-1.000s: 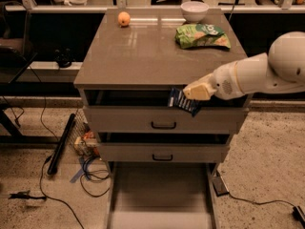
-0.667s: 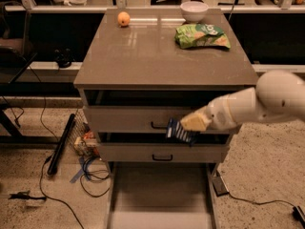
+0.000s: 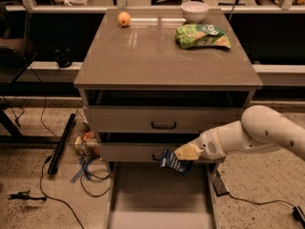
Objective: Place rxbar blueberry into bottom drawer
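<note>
My gripper (image 3: pixel 183 154) reaches in from the right on a white arm and is shut on the rxbar blueberry (image 3: pixel 173 162), a dark blue wrapper with white print that hangs tilted below the fingers. The bar is in front of the middle drawer's front, just above the back of the bottom drawer (image 3: pixel 159 190). The bottom drawer is pulled out, a wide shallow grey-beige tray with a bare floor. The bar is in the air, not touching the tray.
On the cabinet top (image 3: pixel 143 56) lie a green snack bag (image 3: pixel 202 36), a white bowl (image 3: pixel 194 11) and an orange (image 3: pixel 124 18). The upper drawer (image 3: pixel 162 119) has a dark handle. Cables and a black bar (image 3: pixel 61 144) lie on the floor at the left.
My gripper has carried the bar down and a little left, from the level of the upper drawer to just above the open bottom drawer.
</note>
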`<state>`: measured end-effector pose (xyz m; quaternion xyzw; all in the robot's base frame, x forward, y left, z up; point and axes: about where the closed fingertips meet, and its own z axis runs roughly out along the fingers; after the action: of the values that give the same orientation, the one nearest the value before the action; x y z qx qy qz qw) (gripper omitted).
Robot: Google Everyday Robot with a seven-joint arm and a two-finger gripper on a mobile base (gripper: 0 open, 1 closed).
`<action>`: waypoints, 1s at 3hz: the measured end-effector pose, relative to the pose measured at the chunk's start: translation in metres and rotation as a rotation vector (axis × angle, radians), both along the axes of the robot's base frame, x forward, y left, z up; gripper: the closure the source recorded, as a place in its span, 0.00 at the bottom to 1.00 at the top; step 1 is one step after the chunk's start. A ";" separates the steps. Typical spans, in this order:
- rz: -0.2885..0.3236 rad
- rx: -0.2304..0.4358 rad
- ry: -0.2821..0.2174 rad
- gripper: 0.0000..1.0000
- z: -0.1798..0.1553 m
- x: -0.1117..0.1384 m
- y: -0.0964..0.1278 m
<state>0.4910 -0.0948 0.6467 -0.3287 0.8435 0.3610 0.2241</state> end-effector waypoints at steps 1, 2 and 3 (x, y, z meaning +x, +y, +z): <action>-0.013 0.030 0.044 1.00 -0.021 -0.004 0.003; -0.077 0.080 0.144 1.00 -0.088 -0.013 0.013; -0.186 0.134 0.224 1.00 -0.170 -0.014 0.024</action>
<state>0.4772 -0.0704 0.4770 -0.1910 0.8641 0.4284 0.1824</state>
